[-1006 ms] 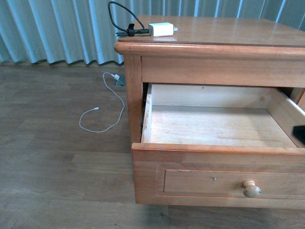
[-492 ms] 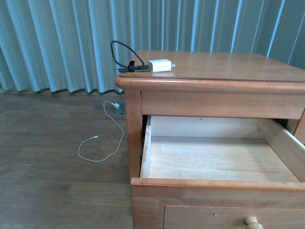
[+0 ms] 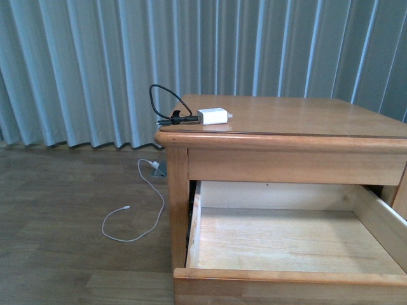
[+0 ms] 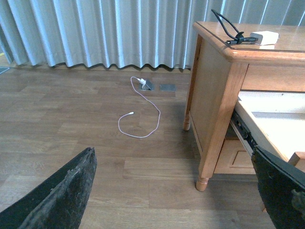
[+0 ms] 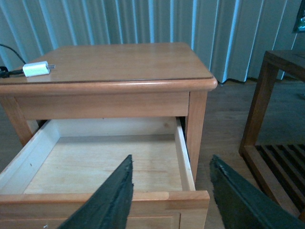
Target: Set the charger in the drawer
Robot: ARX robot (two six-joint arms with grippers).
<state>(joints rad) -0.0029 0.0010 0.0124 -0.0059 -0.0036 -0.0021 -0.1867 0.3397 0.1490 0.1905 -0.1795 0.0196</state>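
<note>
On nightstand [image 3: 305, 114], charger [image 3: 213, 116] crosswise, prongs [image 3: 230, 115] rightward.

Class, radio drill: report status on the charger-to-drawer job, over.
Left tool open, right tool open, both empty. Charger on cabinet top, ungrasped. Drawer open; nothing blocking.

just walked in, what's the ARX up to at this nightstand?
Nothing is being handled right now. The charger sits on top of the nightstand near its front left corner, its black cable looping past the edge. The drawer below is pulled open and empty. The left gripper and right gripper are both open and hold nothing, so the pick has not yet happened.
</note>
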